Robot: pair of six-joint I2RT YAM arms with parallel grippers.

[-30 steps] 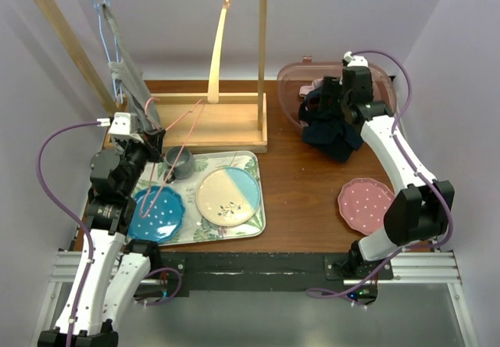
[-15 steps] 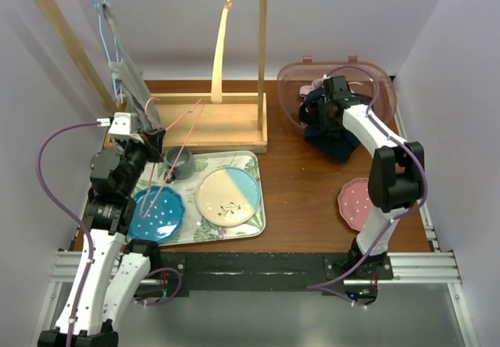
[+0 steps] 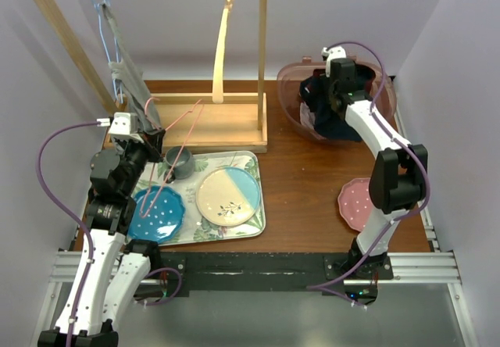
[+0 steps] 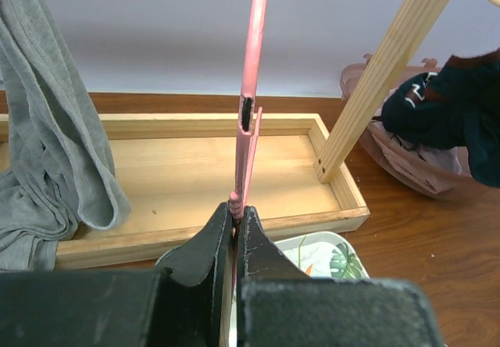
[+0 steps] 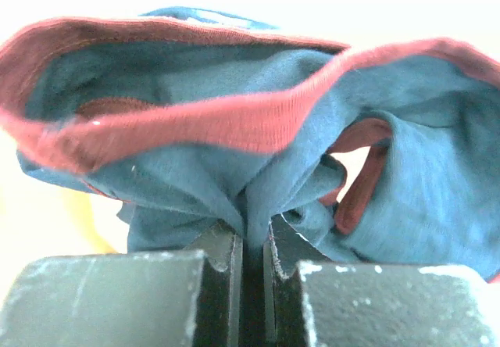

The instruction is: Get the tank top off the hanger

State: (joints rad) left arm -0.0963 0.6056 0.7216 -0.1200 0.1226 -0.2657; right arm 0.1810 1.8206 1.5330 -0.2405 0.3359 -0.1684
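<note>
- At the far left we see a grey garment (image 3: pixel 129 81) draped from a blue hanger (image 3: pixel 98 19) that hooks over the top bar of the wooden rack (image 3: pixel 226 124).
- The left hand (image 4: pixel 236 216) sits just in front of the rack's base tray. Its fingers are closed on the neck of the pink hanger (image 4: pixel 251 89).
- In the left wrist view, the pink hanger rises upright from between the fingers, over the base tray of the rack. In the top view it leans at an angle.
- A patterned tray (image 3: pixel 260 206) lies on the counter (image 3: pixel 301 183) in front of the rack. It carries a blue dotted plate (image 3: pixel 156 214), a grey cup (image 3: pixel 180 162) and a yellow-and-blue plate (image 3: pixel 228 194).
- A pale wooden hanger (image 3: pixel 223 50) hangs from the top bar near the rack's right post.
- The tank top (image 3: pixel 324 112), dark blue with red trim, is at the back right of the counter, well apart from the pink hanger.
- The tank top is bunched, and it hangs into and over the pink basket (image 3: pixel 289 89).
- The right hand (image 5: pixel 251 241) is above the basket. Its fingers are clamped on a fold of the tank top, and we see the fabric pinched between them in the right wrist view.
- A pink plate (image 3: pixel 355 202) lies on the counter near the right arm's base, well in front of the basket.
</note>
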